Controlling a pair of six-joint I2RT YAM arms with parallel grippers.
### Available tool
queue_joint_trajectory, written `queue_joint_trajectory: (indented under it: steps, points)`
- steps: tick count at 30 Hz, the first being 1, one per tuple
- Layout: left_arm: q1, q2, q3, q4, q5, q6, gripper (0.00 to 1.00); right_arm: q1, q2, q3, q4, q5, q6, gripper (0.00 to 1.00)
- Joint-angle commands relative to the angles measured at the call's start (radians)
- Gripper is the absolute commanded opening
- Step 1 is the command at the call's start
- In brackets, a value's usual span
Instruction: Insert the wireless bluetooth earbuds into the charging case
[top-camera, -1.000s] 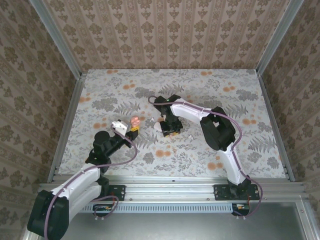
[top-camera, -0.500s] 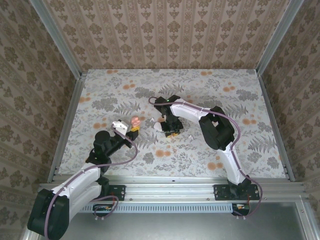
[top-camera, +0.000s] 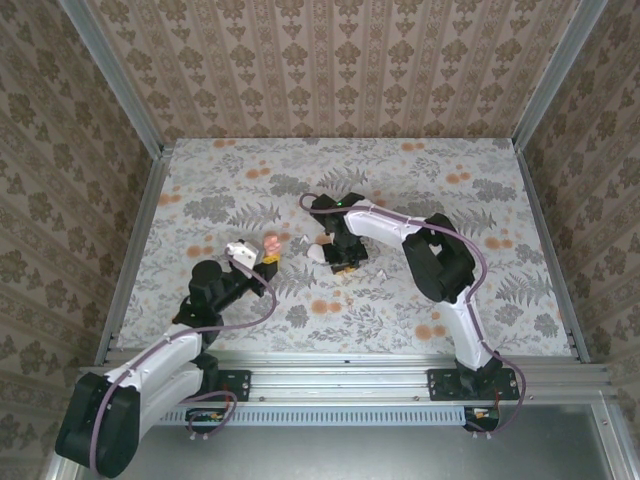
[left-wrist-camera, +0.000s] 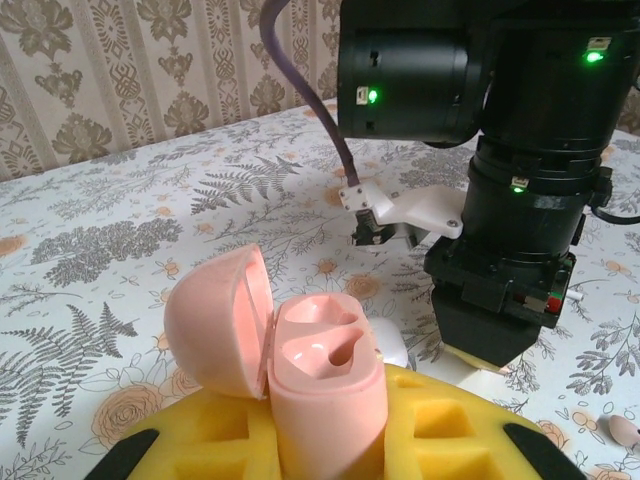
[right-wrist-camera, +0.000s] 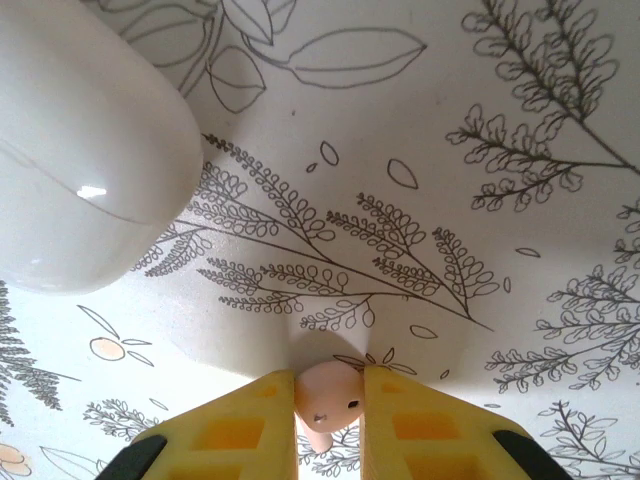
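Earbud, small and pink, sits between the closing fingers of my right claw low over the tabletop; the charging case, lid open and sockets up, is nearby to its left, gripped in my left claw.

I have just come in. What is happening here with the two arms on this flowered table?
The left gripper is shut on a small pink plastic charging case, held with its hinged lid open and both cavities empty. The right gripper, low over the flowered table, is closing on a tiny pink earbud. A second pink earbud lies loose on the table, and a glossy white rounded object rests beside the right gripper. No earbud is in the case yet.
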Motion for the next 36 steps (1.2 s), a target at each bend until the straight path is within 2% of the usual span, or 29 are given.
queue_joint_trajectory:
  steps: [1,11,18,27,36]
  points:
    - [0.008,0.015,0.032,-0.004,0.021,0.001,0.15,0.004,-0.082,-0.056,0.094,0.041,0.037,0.18]
    - [0.008,0.110,0.060,0.059,0.023,-0.027,0.14,-0.003,-0.254,-0.286,0.341,0.060,0.103,0.17]
    - [-0.002,0.216,0.067,0.179,0.043,-0.043,0.14,-0.031,-0.365,-0.461,0.569,0.044,0.116,0.18]
    - [-0.033,0.367,0.088,0.320,0.081,-0.026,0.13,-0.035,-0.440,-0.564,0.791,0.014,0.115,0.17]
    - [-0.071,0.448,0.125,0.340,0.099,0.009,0.13,-0.036,-0.490,-0.637,1.005,-0.008,0.089,0.18]
